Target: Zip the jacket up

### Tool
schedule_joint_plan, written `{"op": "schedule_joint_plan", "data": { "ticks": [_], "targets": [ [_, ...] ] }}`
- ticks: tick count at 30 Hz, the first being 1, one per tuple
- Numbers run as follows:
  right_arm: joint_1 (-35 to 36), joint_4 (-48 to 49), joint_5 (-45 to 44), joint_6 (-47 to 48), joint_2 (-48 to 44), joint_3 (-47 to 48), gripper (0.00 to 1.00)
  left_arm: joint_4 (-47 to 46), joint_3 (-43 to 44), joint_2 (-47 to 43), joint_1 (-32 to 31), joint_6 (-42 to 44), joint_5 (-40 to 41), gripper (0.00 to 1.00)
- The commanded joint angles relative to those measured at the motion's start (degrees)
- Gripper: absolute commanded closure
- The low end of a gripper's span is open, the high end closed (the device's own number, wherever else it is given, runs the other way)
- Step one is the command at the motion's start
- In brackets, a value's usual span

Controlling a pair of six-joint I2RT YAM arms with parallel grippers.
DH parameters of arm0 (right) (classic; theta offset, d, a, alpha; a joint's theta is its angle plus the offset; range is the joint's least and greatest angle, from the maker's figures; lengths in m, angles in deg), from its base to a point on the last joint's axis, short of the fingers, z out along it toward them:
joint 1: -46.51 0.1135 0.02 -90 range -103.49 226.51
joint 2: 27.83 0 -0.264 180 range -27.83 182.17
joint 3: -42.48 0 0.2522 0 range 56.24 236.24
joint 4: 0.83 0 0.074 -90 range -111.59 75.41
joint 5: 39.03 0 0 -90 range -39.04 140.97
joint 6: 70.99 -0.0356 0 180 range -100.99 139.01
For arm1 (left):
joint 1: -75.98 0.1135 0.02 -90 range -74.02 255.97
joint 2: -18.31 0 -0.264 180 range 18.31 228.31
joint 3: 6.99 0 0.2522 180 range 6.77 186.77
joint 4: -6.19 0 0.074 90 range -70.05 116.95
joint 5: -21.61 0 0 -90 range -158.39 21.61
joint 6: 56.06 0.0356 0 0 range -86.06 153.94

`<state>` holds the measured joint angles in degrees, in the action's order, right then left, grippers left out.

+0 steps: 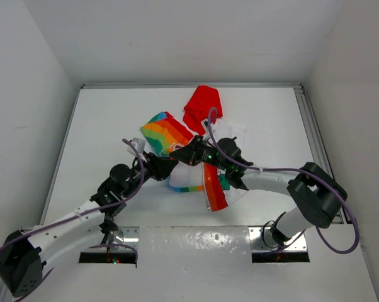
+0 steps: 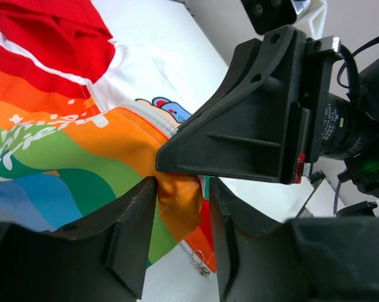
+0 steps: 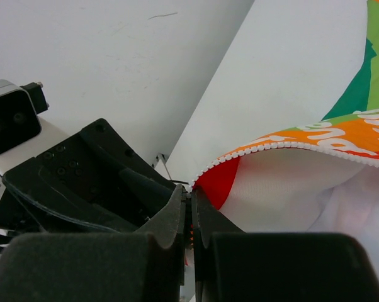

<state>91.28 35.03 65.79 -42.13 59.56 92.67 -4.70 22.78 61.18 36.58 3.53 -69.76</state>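
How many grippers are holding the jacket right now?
1. The left gripper is still part open around the jacket at its orange edge; the right gripper clamps the zipper edge close by.

jacket (image 1: 174, 134): rainbow stripes in curved bands of red, orange, yellow, green, teal and blue. hood (image 1: 203, 106): plain red. lining (image 3: 284, 182): white. lettering (image 2: 32, 129): white, across the orange and green stripes. cartoon print (image 2: 167, 108): blue and white on a white patch. zip teeth (image 3: 290, 145): white. left end effector (image 2: 180, 195) and right end effector (image 3: 191, 204): matte black. cables (image 1: 284, 168): purple. worktop (image 1: 95, 138): white.
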Motion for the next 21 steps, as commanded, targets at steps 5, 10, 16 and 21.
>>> {"op": "schedule_joint_plan", "data": {
  "ticks": [5, 10, 16, 21],
  "targets": [
    [-0.7, 3.5, 1.1, 0.0, -1.4, 0.2, 1.00, -3.0, -0.6, -2.5, -0.2, -0.1, -0.1, 0.63],
    [-0.7, 4.2, 1.7, -0.6, -1.5, 0.2, 1.00, -2.9, -0.8, -1.8, -0.2, 0.1, 0.4, 0.69],
    [-0.7, 4.4, 2.2, -0.9, -1.7, 0.1, 1.00, -3.4, 0.3, 1.0, -0.2, 0.4, -0.3, 0.70],
    [-0.8, 4.3, 2.0, -0.8, -2.0, -0.3, 1.00, -4.0, 0.2, 1.3, -0.2, 0.3, -0.2, 0.87]
  ]
}}
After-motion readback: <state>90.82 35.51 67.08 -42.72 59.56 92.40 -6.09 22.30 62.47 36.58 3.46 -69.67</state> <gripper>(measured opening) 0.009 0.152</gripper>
